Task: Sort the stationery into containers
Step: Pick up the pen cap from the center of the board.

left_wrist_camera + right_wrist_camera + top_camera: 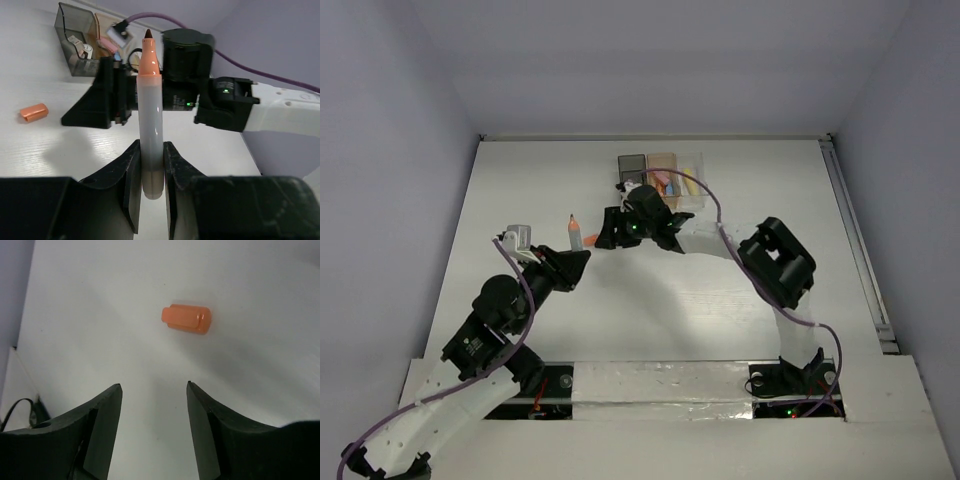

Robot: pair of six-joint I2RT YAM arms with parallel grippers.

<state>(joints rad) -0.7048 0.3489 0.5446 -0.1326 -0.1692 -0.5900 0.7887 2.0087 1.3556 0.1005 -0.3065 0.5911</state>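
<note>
My left gripper (578, 256) is shut on an uncapped marker (574, 232) with a pale grey barrel and an orange tip, and holds it upright; in the left wrist view the marker (150, 100) stands between my fingers (131, 165). Its orange cap (591, 240) lies on the table, also in the left wrist view (34, 112) and in the right wrist view (186, 319). My right gripper (608, 234) is open and empty (154, 386), its tips just short of the cap. The containers stand behind: dark grey (633, 164), orange (661, 163), clear (692, 185).
The clear bin holds a yellow marker (672, 184). The dark grey bin (75, 40) holds small erasers. My right arm's elbow (776, 262) rises mid-right. A rail (860, 250) runs along the table's right edge.
</note>
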